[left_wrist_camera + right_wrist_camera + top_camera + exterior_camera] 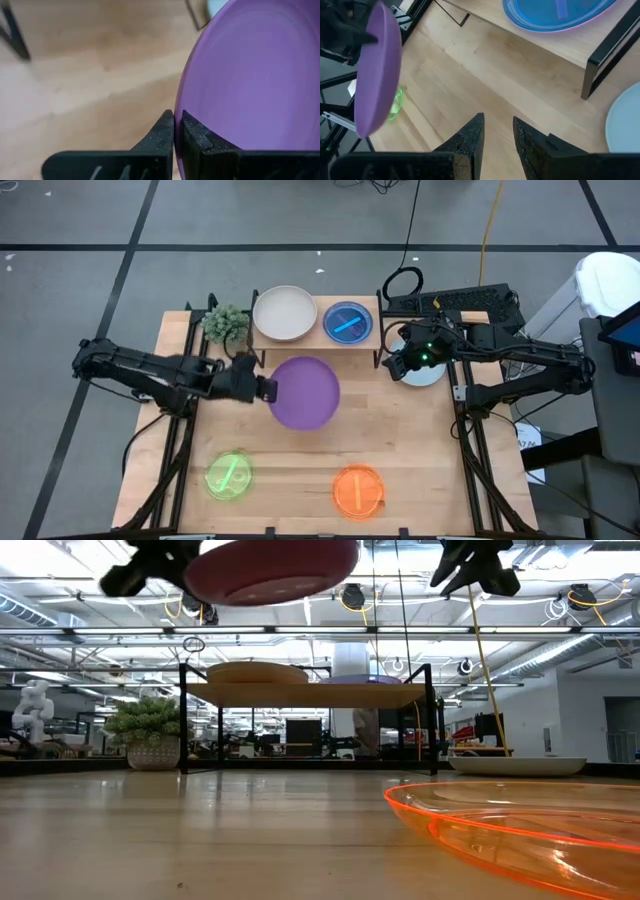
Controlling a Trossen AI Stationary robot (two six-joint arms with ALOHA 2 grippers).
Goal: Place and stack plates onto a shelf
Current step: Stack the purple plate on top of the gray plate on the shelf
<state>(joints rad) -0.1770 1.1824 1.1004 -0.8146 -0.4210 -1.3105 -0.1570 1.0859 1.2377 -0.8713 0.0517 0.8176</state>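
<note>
My left gripper (265,389) is shut on the purple plate (306,392) and holds it in the air near the table's middle, in front of the shelf (315,338). On the shelf lie the cream-white plate (285,313) and the translucent blue plate (348,322), with a pink rim (600,22) showing under the blue one. My right gripper (395,363) hovers open by the shelf's right end, next to the grey-blue plate (425,373) lying flat on the table. The green plate (229,476) and the orange plate (358,490) lie flat near the near edge. My left gripper pinches the purple plate's rim (184,107) between its two fingers, at the plate's left edge. The fingers come slanting down from the table's left. The plate is lifted clear of the table and sits roughly level, high above the tabletop in the low view (270,565).
A small potted plant (227,323) stands at the shelf's left end. A keyboard (460,302) and cables lie beyond the far right corner. Bare tabletop (300,460) lies between the held plate and the two near plates.
</note>
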